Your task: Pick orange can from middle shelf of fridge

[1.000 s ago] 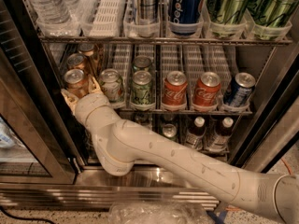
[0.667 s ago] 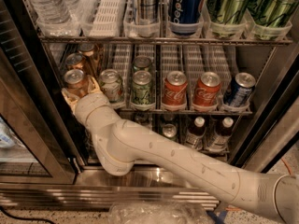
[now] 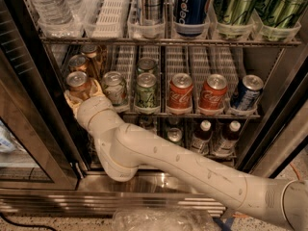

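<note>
Jaws now at the front orange can on middle shelf, unmoved; whether they clasp it cannot be told.

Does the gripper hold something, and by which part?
It cannot be told. The gripper is at the lower body of the front orange can.

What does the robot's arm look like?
The arm is creamy white, made of smooth, fat tubes with rounded joints and tiny dark dots along it. Its gripper, at the left end of the middle shelf, is pale tan.
</note>
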Motion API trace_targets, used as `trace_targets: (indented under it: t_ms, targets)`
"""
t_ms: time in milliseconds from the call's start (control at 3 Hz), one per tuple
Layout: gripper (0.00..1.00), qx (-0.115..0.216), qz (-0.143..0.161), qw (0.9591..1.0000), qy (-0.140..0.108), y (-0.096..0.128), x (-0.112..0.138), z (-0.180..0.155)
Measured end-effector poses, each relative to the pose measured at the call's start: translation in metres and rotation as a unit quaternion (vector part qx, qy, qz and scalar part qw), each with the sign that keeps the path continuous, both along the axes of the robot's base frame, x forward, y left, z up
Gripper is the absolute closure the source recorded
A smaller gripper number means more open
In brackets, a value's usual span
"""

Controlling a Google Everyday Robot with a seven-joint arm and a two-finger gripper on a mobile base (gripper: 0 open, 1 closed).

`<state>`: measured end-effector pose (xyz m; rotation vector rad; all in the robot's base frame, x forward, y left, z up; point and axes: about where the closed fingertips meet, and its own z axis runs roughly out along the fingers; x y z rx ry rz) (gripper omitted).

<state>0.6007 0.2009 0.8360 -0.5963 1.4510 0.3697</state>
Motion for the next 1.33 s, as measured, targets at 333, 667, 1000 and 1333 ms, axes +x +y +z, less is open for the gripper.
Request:
trace_targets:
  t_ms: [333, 667, 1000, 1333]
  targets:
    - [1.00, 0.004, 0.005, 1.0000, -0.005, 0.000, -0.001, 0.007]
    - [1.00, 0.012, 0.008, 0.9998, -0.013, -0.009, 0.000, 0.028]
    - [1.00, 0.012, 0.007, 0.9995, -0.028, -0.021, 0.000, 0.049]
    - [1.00, 0.009, 0.014, 0.9991, -0.039, -0.029, -0.005, 0.061]
